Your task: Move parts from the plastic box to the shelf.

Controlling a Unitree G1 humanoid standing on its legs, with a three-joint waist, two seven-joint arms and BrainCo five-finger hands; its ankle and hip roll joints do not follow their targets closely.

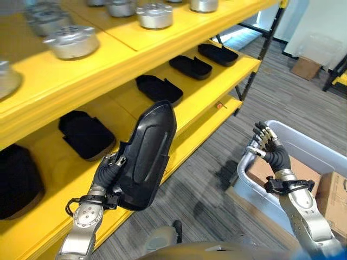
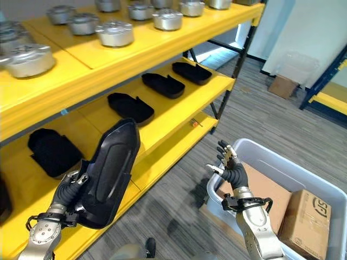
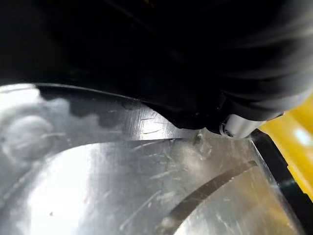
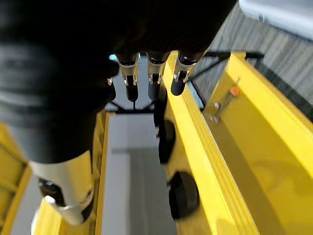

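Observation:
My left hand (image 1: 105,174) is shut on a large glossy black part (image 1: 146,157), fingers and thumb curled round its lower edge. The part stands tilted upright in front of the yellow shelf's (image 1: 201,103) middle level, between two black parts (image 1: 85,132) (image 1: 158,88) that lie there. My right hand (image 1: 271,149) is open and holds nothing; it is raised over the near rim of the grey plastic box (image 1: 304,138). Its straight fingers (image 4: 152,82) point toward the shelf in the right wrist view.
More black parts (image 1: 190,66) (image 1: 218,54) lie further along the middle level. Round metal parts (image 1: 72,42) (image 1: 154,15) stand on the top level. Cardboard boxes (image 2: 309,216) sit inside the plastic box. Another cardboard box (image 1: 306,67) stands on the floor far right.

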